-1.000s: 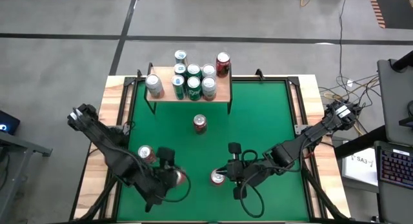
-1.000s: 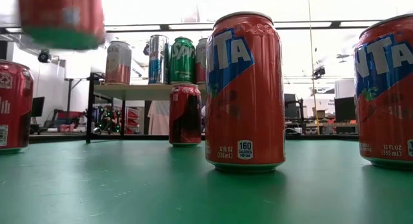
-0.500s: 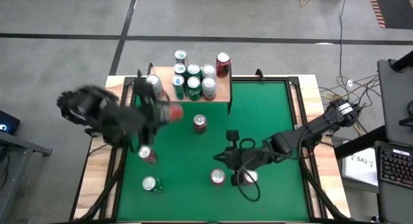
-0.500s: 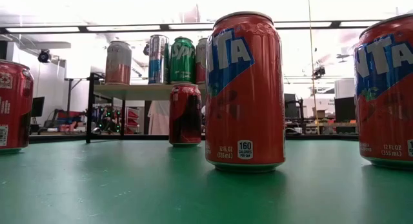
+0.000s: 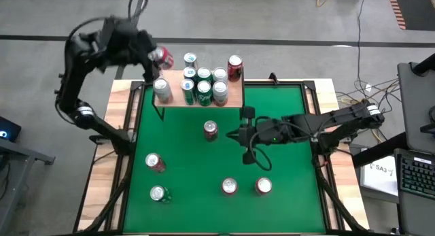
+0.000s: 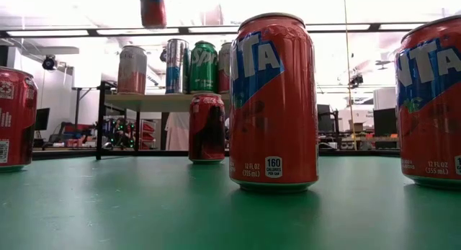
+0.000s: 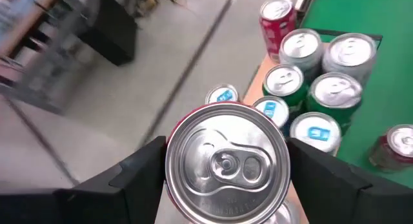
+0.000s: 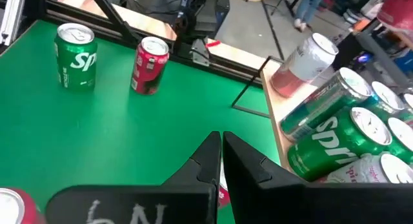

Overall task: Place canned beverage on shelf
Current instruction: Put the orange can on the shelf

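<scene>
Left jaws (image 7: pixel 226 179) gripping red can (image 7: pixel 226 162), its base hidden, right jaws (image 8: pixel 219 161) closed.

The shelf (image 5: pixel 234 94) stands at the far edge of the bench (image 5: pixel 285 154), left of its middle, and carries a cluster of cans (image 5: pixel 204 85). The left tool (image 5: pixel 151 54) holds a can (image 5: pixel 161 56) above the shelf's far left corner. One can (image 5: pixel 211 130) stands on the bench just before the shelf, the right tool (image 5: pixel 234 135) just to its right, and four more cans (image 5: pixel 228 187) stand nearer the front edge.
</scene>
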Controlling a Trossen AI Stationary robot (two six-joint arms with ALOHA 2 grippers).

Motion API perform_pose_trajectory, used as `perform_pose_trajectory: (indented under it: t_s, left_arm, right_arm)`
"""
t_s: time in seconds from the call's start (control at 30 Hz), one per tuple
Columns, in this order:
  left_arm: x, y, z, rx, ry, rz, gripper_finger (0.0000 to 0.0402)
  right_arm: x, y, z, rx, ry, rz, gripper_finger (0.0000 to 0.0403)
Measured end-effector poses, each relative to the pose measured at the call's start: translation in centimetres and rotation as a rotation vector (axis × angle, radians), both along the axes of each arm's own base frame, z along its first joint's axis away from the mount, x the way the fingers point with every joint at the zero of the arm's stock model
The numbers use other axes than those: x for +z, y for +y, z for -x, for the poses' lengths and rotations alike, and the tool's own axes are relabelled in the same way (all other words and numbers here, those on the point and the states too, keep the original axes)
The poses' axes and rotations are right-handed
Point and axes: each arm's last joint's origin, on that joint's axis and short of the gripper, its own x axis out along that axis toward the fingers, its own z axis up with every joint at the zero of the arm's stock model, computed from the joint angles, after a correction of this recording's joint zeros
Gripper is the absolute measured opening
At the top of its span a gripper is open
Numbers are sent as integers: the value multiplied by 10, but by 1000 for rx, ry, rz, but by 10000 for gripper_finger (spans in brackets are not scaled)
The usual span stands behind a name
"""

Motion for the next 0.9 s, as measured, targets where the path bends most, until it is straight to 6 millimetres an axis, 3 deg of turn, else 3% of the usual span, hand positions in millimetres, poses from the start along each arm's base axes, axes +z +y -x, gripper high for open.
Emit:
perform_pose_trajectory:
  t_s: [0.2,0.33,0.53,0.9]
  left_arm:
    - [-11,71,11,176,-15,42,267]
    - [-23,101,15,219,33,92,267]
    - [-42,121,-3,55,38,192,267]
    - [-67,141,-17,13,90,298,267]
  right_arm:
    - [-1,-21,-3,-20,14,-18,9]
    - [-3,-29,-3,-50,35,-24,9]
    - [-4,-30,-3,-50,48,-16,9]
    - [-5,-30,-3,-49,59,-12,9]
